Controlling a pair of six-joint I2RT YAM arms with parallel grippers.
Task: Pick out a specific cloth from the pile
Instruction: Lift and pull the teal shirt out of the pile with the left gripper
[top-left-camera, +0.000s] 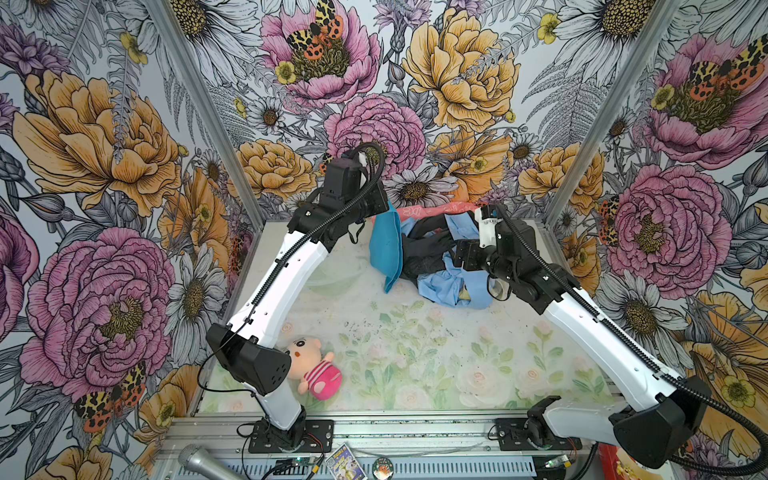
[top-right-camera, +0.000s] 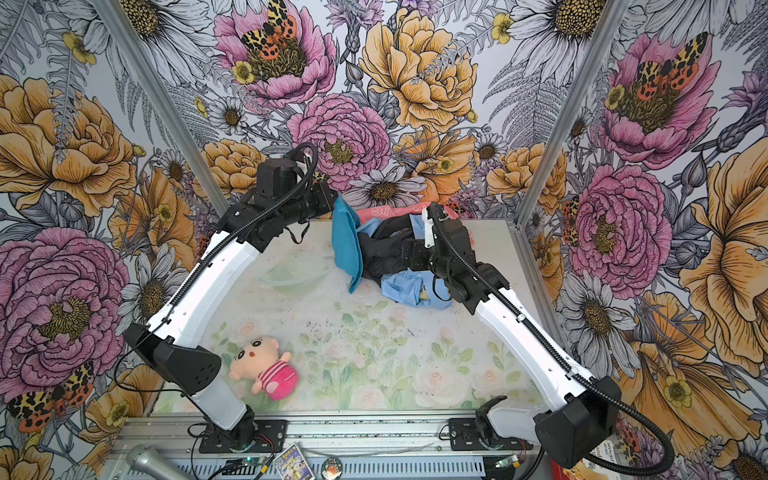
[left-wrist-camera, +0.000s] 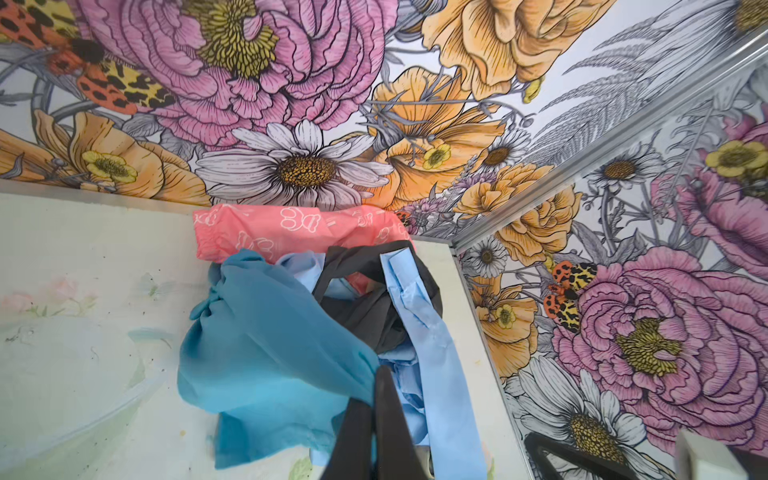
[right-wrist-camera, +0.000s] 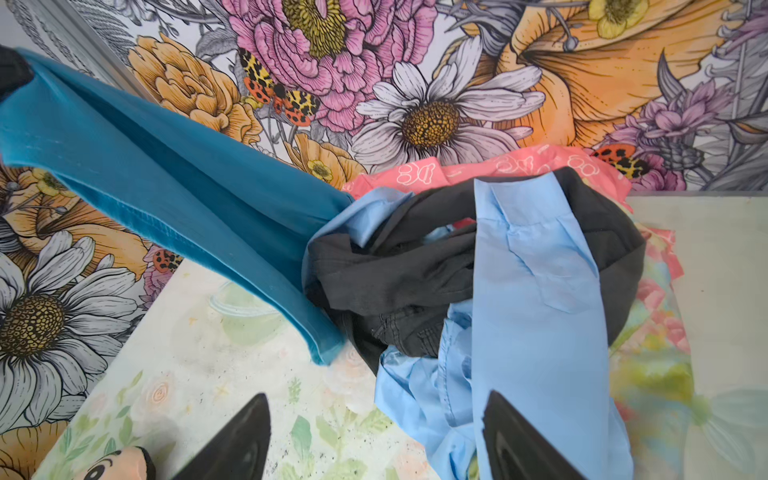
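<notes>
You had the teal-blue cloth (top-left-camera: 384, 245) pinched in the closed left gripper (left-wrist-camera: 374, 399) and raised at the far left of the pile (top-left-camera: 440, 286), its lower end against the black garment (right-wrist-camera: 395, 270) and not yet clear; the right gripper (right-wrist-camera: 374, 415) stood wide and empty.

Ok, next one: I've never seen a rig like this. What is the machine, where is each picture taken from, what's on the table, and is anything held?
Two robot arms are bolted to the near edge of a table, each ending in a two-fingered pincer. Two pictures look down from overhead; the other two come from cameras on the arms' wrists. At the back lies the pile of garments: black, pale blue, coral-pink. The left pincer is shut on the teal cloth, holding one end up while the rest hangs beside the pile. The right pincer is open by the pile, holding nothing. A plush doll lies near the left arm's base.
</notes>
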